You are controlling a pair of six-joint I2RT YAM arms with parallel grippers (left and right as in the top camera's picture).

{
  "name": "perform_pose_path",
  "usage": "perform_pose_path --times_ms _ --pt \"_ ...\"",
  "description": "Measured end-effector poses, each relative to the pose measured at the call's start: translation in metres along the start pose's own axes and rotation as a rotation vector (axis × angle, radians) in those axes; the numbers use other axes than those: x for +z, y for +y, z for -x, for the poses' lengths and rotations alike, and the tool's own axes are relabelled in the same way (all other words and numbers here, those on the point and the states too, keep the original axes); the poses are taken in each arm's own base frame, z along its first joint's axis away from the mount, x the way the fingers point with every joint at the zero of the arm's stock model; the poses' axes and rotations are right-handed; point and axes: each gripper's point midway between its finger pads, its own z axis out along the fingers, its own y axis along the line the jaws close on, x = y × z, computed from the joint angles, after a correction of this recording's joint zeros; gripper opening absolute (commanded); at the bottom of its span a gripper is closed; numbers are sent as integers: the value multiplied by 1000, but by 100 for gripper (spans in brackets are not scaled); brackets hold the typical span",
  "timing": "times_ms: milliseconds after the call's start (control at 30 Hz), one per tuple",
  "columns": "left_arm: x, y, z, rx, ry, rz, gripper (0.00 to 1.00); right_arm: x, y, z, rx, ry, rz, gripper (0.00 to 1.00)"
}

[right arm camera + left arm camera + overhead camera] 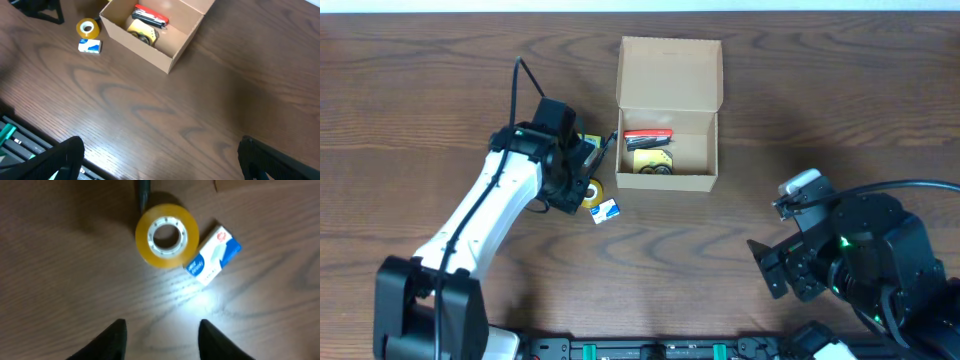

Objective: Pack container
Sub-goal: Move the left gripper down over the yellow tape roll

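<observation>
While sitting open toward the far middle of the table, the cardboard container is holding a red-and-black item and a yellow one. Just left of it, a yellow tape roll and a small blue-and-white box are lying against each other, with the left gripper hovering over them, spread and empty. The right gripper is hanging well apart, likewise spread and empty.

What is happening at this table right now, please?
The left gripper hovers open over a yellow tape roll and a small blue-and-white box lying beside the open container. A red item and a yellow item are already inside. The right gripper sits open, off to the side, holding nothing.
</observation>
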Motion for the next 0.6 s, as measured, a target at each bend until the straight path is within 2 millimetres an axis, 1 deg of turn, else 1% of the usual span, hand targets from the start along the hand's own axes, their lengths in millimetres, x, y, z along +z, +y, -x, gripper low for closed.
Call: perform_pose_path --times_ms 33,67,200,333,600 --pt "3 1 2 -4 0 0 86 0 0 0 0 0 0 99" --pt "5 1 4 -12 -4 1 95 0 0 0 0 0 0 99" --pt "9 3 11 -15 -22 3 95 0 0 0 0 0 0 99" --pt "9 4 23 -7 -72 10 96 0 0 0 0 0 0 99" --pt "8 5 36 22 -124 19 100 0 0 0 0 0 0 99"
